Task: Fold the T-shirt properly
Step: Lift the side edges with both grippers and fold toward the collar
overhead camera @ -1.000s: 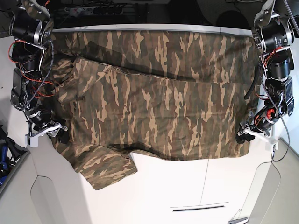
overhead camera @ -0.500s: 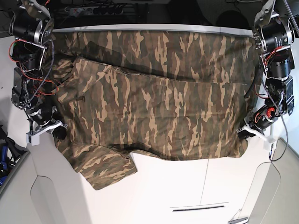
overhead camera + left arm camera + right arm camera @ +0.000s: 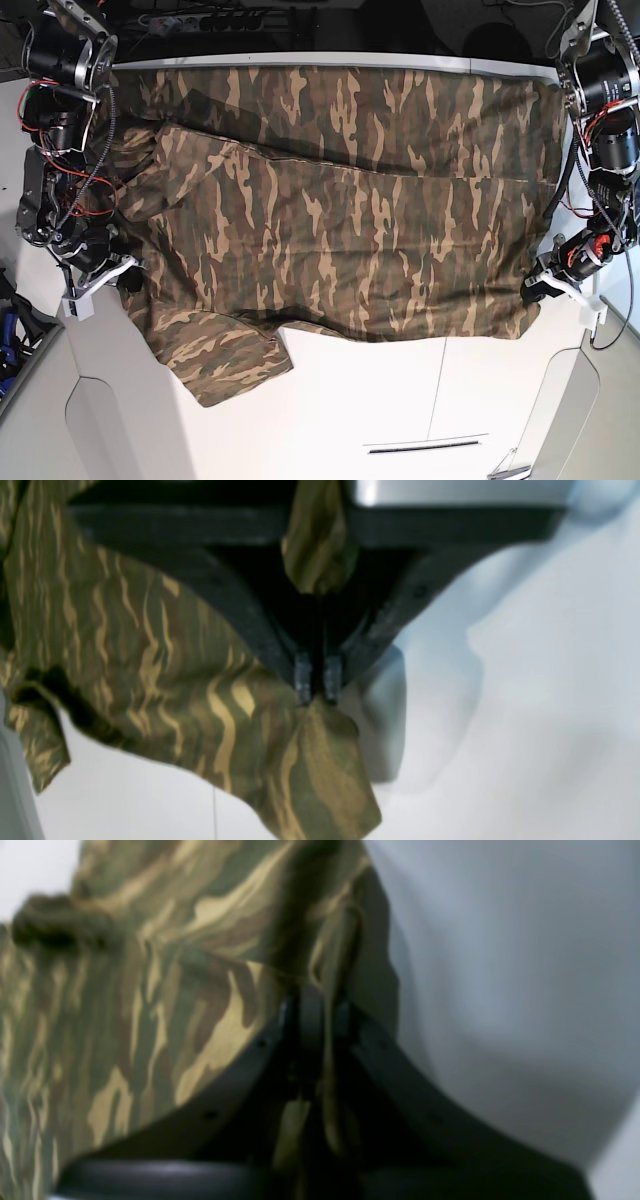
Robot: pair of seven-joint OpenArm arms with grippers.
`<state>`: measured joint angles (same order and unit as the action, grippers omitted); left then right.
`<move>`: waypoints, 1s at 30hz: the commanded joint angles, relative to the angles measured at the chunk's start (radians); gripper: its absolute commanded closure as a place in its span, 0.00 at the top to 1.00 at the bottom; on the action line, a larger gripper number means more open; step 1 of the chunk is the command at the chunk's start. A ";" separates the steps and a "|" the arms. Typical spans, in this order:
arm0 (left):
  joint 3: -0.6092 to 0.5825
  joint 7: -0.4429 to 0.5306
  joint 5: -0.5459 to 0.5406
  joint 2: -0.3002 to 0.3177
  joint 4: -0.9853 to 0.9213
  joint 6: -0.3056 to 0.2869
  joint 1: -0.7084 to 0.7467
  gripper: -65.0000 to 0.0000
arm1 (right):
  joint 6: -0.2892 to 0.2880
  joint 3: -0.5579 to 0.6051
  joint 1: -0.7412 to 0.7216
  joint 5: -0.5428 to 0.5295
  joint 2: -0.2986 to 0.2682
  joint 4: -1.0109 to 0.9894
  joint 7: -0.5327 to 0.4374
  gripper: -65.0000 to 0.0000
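So the camo T-shirt (image 3: 330,215) is spread out wide across the white desk (image 3: 400,400), with one short sleeve (image 3: 215,358) flopped out toward the near edge. The left gripper (image 3: 317,677) has its fingers (image 3: 303,676) pressed together on a corner of the T-shirt, and you can see a bit of cloth bunched up behind the fingers plus a flap hanging out past the tips. The right gripper (image 3: 319,1012) is doing the same on the opposite side, fingers (image 3: 300,1015) clamped on a fold of fabric that runs right between them (that wrist view is pretty blurry though). In the base view the left gripper (image 3: 535,290) sits at the T-shirt's near corner on one end and the right gripper (image 3: 118,275) is at the edge on the other end, just beside the sleeve. Everything between the two sets of fingers lies mostly flat, with a seam ridge running across the middle.
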<state>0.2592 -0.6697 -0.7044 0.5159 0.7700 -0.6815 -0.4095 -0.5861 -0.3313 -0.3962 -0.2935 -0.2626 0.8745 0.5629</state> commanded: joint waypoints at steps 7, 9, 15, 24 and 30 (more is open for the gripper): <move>0.003 -0.099 -0.130 0.071 0.196 -0.017 0.030 0.00 | -0.006 0.000 -0.021 -0.166 -0.073 0.140 0.117 0.00; 0.003 -0.108 -0.150 0.090 0.257 -0.017 0.060 0.00 | -0.006 0.000 -0.022 -0.212 -0.097 0.163 0.155 0.00; 0.003 -0.151 -0.198 0.128 0.389 -0.017 0.141 0.00 | -0.024 0.000 -0.011 -0.348 -0.154 0.206 0.260 0.00; 0.003 -0.205 -0.239 0.162 0.515 -0.017 0.264 0.00 | -0.024 -0.002 0.109 -0.425 -0.189 0.269 0.275 0.00; 0.003 -0.211 -0.243 0.182 0.554 -0.017 0.338 0.00 | -0.023 -0.005 0.224 -0.423 -0.189 0.379 0.276 0.00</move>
<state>0.2543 -0.8978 -0.9321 0.6697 1.3071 -0.6899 -0.0547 -0.6041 -0.3286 -0.1566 -0.6998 -0.4316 1.2369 0.8566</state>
